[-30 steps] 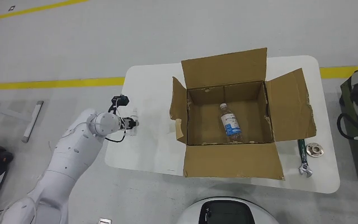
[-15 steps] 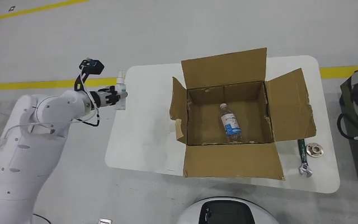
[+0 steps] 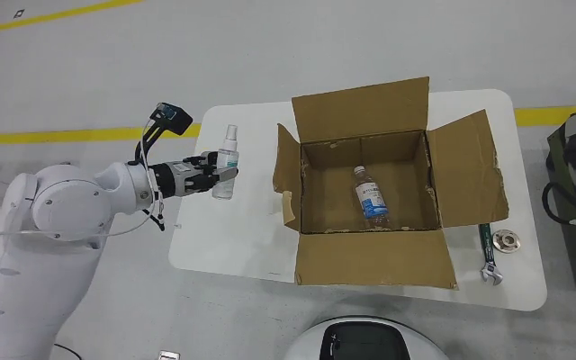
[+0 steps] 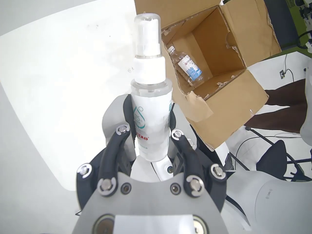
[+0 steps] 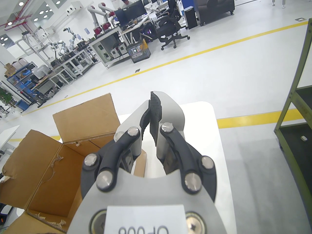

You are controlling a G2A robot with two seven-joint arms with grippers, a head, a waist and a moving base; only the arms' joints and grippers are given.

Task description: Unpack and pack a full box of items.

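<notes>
Left gripper (image 3: 214, 177) clamps 1 spray bottle (image 3: 227, 162) over table (image 3: 234, 243), near open box (image 3: 360, 112) holding 1 water bottle (image 3: 370, 196). Right gripper (image 5: 152, 113) pads pressed together, empty.

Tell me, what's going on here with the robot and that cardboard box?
The robot's left gripper holds a spray bottle upright over the bare end of the white table, a little apart from the open cardboard box. One water bottle lies on the floor of the box. The right gripper is shut on nothing, near the box. A wrench and a small round metal part lie on the table on the box's other side.
</notes>
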